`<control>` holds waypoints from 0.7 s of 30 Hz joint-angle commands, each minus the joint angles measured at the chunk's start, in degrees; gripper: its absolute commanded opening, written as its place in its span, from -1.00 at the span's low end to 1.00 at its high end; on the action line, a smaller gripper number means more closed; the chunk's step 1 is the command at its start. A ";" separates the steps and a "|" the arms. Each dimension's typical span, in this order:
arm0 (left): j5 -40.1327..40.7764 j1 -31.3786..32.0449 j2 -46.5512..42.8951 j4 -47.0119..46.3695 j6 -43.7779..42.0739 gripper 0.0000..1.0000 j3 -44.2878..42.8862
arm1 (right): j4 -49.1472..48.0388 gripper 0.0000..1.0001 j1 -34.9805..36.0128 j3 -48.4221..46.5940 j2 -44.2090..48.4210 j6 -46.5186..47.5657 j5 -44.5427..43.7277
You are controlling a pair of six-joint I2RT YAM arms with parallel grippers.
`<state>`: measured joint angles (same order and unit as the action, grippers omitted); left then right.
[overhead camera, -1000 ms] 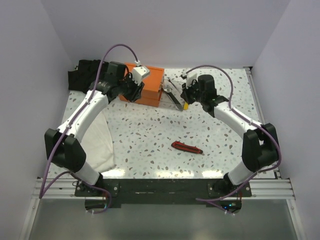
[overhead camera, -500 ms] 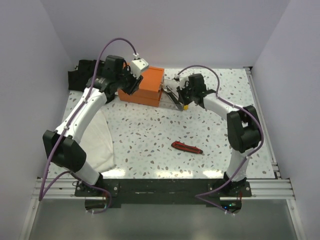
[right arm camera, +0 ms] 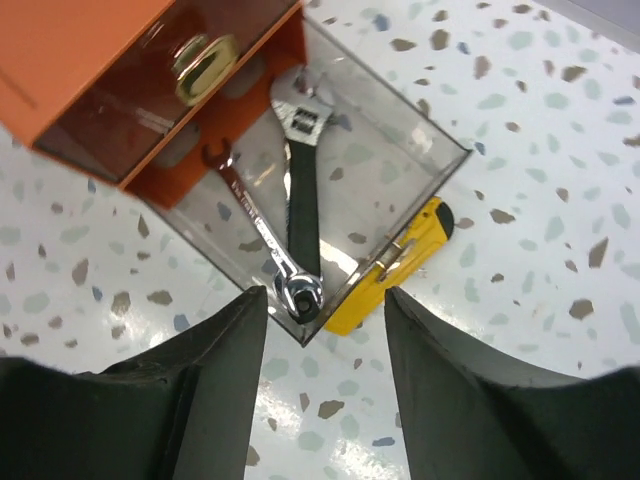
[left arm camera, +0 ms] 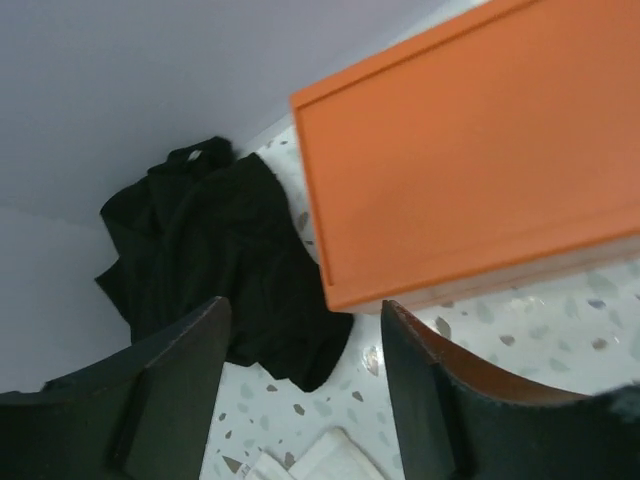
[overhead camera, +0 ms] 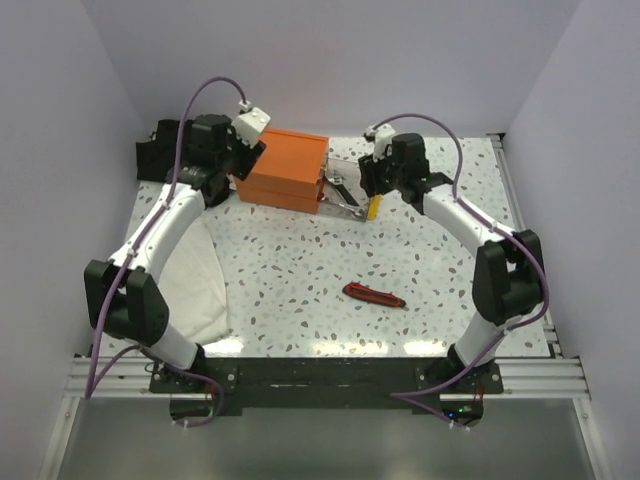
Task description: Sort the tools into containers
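The orange box stands at the back with one clear drawer tray pulled out to its right. In that tray lie a dark-handled wrench and a slim silver wrench. A yellow utility knife lies on the table against the tray's outer corner. My right gripper hangs open just above that corner, holding nothing. A red-and-black utility knife lies mid-table. My left gripper is open and empty at the box's left end.
A black cloth bundle lies at the back left, behind the left gripper. A white cloth covers the table's left side under the left arm. White walls close the table on three sides.
The right gripper has gone from shut to open above the tray corner. The left gripper has opened wider and drawn back to the box's left end.
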<state>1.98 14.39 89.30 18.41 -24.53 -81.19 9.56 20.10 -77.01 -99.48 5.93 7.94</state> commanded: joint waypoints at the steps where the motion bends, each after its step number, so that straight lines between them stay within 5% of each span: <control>1: 6.28 -5.51 4.20 -14.55 5.72 0.23 -2.47 | 2.04 0.11 -2.08 -2.62 0.78 -11.63 -10.40; 4: 2.69 -8.76 7.11 -17.17 7.92 -0.32 -3.19 | -0.24 -0.40 -2.34 -0.51 0.61 -14.10 -12.77; 5: 2.77 -9.29 7.82 -17.53 8.36 -0.51 -3.45 | 0.02 -0.82 -2.34 -0.42 -0.09 -14.37 -14.26; 7: 3.03 -10.43 9.92 -20.43 9.68 -1.00 -4.41 | 0.54 -1.00 -2.26 -1.29 -1.23 -14.20 -16.37; 21: -1.44 -11.84 17.14 -22.10 6.60 -1.00 -3.11 | -4.90 -1.00 -1.91 -7.62 -14.86 -12.61 -13.84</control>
<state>3.64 3.09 105.69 0.03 -17.10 -83.94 7.73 17.63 -80.23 -114.30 -5.61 -6.55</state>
